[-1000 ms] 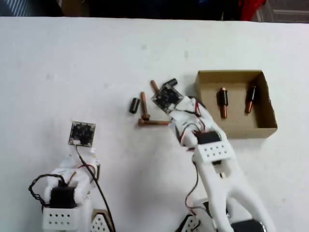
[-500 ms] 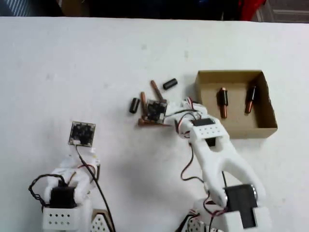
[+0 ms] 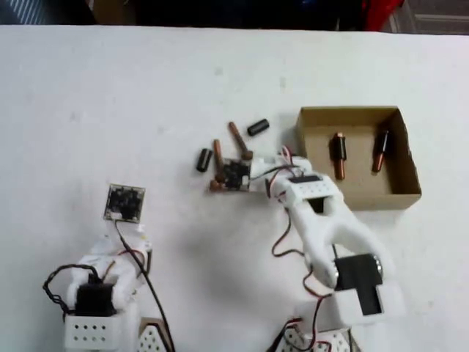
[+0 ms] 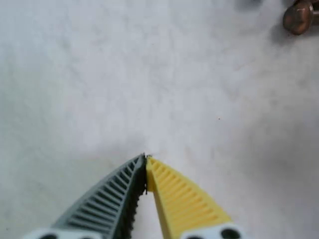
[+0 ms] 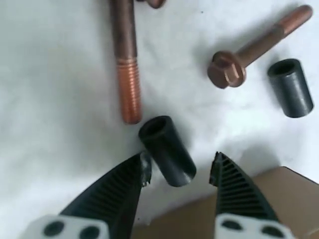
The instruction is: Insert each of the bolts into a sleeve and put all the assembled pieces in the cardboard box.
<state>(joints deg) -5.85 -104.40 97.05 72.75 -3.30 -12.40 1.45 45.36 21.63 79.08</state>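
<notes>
My right gripper (image 5: 179, 162) stands open over the table, and a black sleeve (image 5: 167, 149) lies between its two black fingers, not clamped. Close by lie a copper bolt (image 5: 124, 64), a second bolt (image 5: 234, 62) with a hex head, and another sleeve (image 5: 290, 87). From above, the right arm (image 3: 311, 202) reaches to the cluster of bolts (image 3: 218, 158) and sleeves (image 3: 204, 159) left of the cardboard box (image 3: 399, 194). Two assembled pieces (image 3: 338, 154) lie in the box. My left gripper (image 4: 145, 160) is shut and holds nothing, low over bare table.
A corner of the cardboard box (image 5: 279, 189) lies just behind my right fingers. One more sleeve (image 3: 257, 127) rests near the box's left wall. The left arm (image 3: 102, 282) sits folded at the table's near left. A bolt head (image 4: 299, 17) shows far off.
The right arm has shifted only slightly over the bolt cluster. The left arm has not moved.
</notes>
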